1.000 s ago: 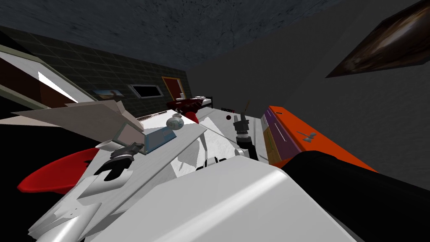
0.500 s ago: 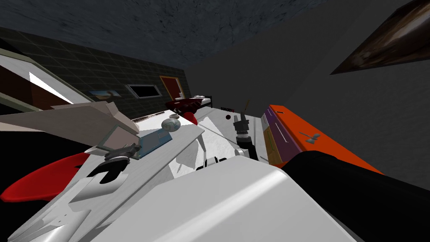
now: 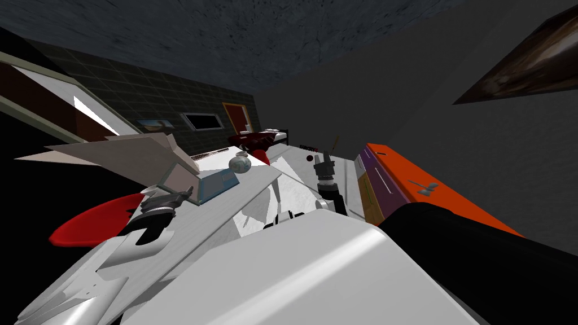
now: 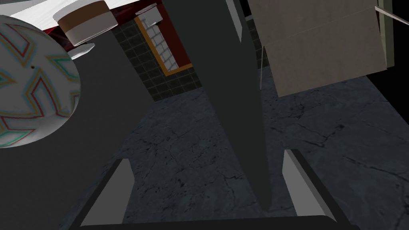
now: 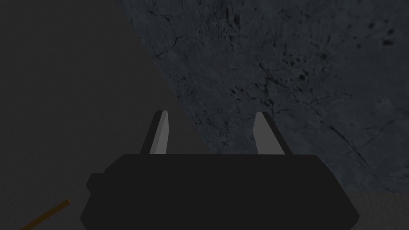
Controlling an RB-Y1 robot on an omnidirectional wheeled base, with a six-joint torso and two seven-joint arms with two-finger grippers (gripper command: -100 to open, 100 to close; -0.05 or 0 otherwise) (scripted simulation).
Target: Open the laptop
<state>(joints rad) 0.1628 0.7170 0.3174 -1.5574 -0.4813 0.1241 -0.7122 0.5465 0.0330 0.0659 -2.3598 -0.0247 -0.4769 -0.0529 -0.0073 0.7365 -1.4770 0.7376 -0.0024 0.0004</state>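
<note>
Dark grey laptop lid (image 4: 239,100) stands edge-on between my left hand's (image 4: 206,156) spread fingers, nearer one blade, long edge running away from me; the laptop (image 3: 206,183) rests on the surface (image 3: 248,194). My right hand (image 5: 209,133), spread, hangs farther off.

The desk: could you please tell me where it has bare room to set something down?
Bare desk runs from the laptop toward me. Farther back it's crowded: the patterned ball sits next to the laptop, and the open left gripper straddles its lid.
</note>
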